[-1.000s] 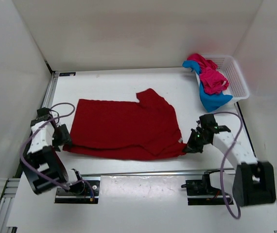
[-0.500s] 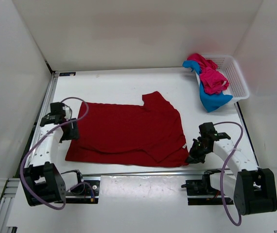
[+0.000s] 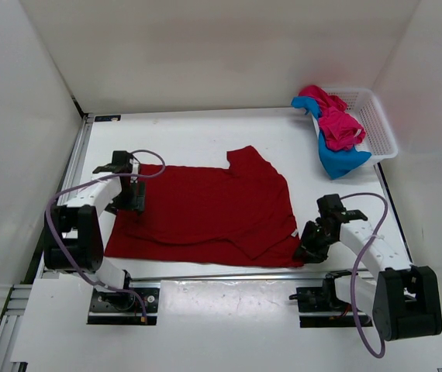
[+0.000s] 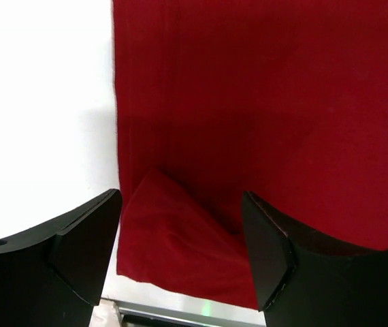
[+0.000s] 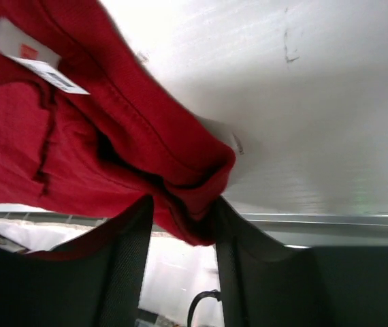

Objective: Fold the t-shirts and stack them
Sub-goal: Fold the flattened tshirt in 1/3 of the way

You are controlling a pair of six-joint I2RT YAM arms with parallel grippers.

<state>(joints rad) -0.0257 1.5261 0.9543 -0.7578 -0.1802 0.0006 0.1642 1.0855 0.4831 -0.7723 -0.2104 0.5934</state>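
The dark red t-shirt lies spread flat on the white table, one sleeve pointing to the back. My left gripper hovers open over the shirt's left edge; in the left wrist view its fingers straddle a small raised fold of red cloth without touching it. My right gripper is at the shirt's near right corner. There its jaws stand parted, with a bunched red hem still lying between them. The pink t-shirt and blue t-shirt hang crumpled over the basket's side.
A white mesh basket stands at the back right corner. White walls enclose the table on three sides. A metal rail runs along the near edge just beyond the shirt. A white label shows on the red cloth.
The left gripper let go of the shirt's near left corner, opened and moved back and inward along the left edge. The right jaws, shut on the corner before, have parted.
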